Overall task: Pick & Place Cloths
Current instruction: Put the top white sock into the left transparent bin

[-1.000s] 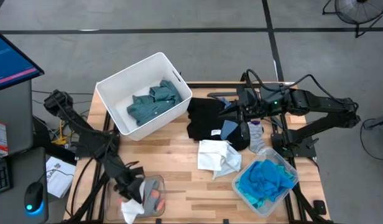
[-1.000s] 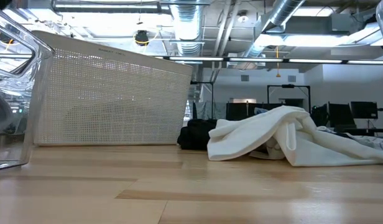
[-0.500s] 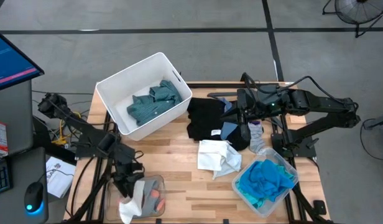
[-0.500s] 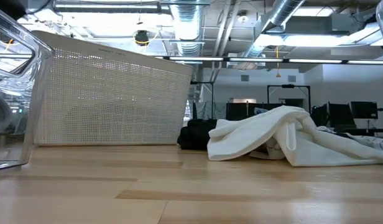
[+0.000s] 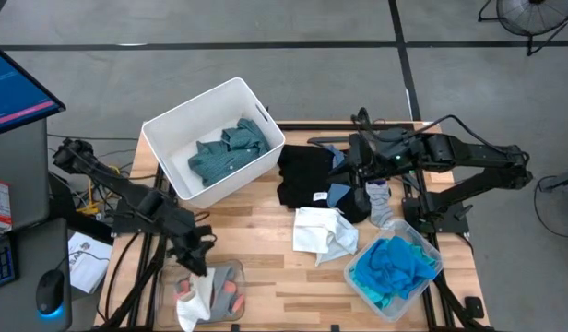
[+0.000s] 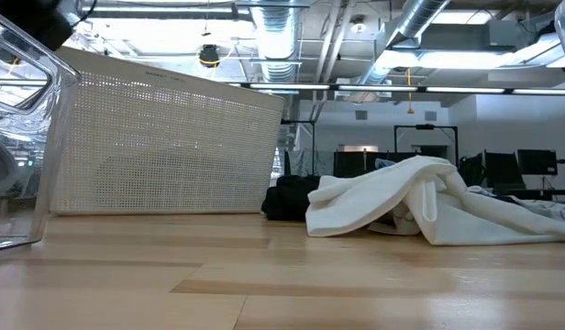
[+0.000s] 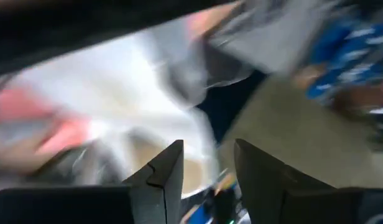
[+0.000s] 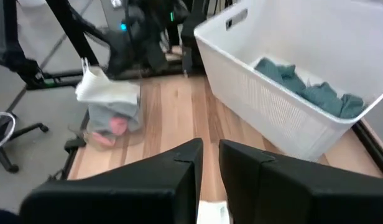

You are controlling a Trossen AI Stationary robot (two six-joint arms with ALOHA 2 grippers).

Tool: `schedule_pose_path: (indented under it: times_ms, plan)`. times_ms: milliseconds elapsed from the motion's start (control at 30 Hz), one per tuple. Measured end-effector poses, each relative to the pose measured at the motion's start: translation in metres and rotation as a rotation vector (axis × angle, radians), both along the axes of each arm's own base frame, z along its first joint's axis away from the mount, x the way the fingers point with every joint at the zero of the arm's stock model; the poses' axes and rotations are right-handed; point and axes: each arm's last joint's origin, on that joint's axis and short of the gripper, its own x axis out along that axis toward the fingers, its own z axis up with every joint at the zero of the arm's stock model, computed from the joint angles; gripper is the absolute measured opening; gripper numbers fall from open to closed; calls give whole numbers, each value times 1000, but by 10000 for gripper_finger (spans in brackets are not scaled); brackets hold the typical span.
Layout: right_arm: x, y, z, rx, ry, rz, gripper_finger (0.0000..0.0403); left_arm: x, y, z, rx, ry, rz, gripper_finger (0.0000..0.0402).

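Pincer of the left arm (image 5: 196, 259) hovered, empty with fingers apart, just above the clear plastic tub (image 5: 230, 273) of grey-and-orange and white cloths (image 5: 203, 297); a clean lift would need it lowered squarely onto one fold. Right pincer (image 5: 344, 168), fingers nearly together, rested over the black cloth (image 5: 302, 175).

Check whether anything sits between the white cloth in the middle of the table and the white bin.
Nothing visible does. Bare table lies between the white cloth and the bin; the black cloth sits off to the side, beside the bin.
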Motion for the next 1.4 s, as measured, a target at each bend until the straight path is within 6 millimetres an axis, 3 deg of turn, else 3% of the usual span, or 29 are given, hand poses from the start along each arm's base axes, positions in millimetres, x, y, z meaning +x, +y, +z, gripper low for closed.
schedule_pose_path:
  times_ms: [167, 300, 367, 667, 867, 1133, 1400]
  plan:
    - [3, 0, -3, -1, 15, 0, 51, -1, -8, 38, 3, -275, 80, 93]
    - [10, 1, -8, -3, 43, 0, 51, -1, -19, 65, 45, -504, 129, 36]
    - [11, 1, -10, -3, 55, 0, 51, 1, -25, 70, 59, -534, 160, 10]
    - [26, 0, -22, -7, 113, -5, 51, 7, -76, 22, 116, -285, -64, 0]
    - [38, -4, -31, -2, 148, -25, 51, 7, -100, 3, 165, -216, -147, 0]
    - [47, -8, -40, 0, 179, -43, 51, -3, -100, -38, 379, 50, -257, 0]
    - [47, -8, -40, 1, 184, -42, 51, -4, -94, -49, 508, 94, -210, 0]
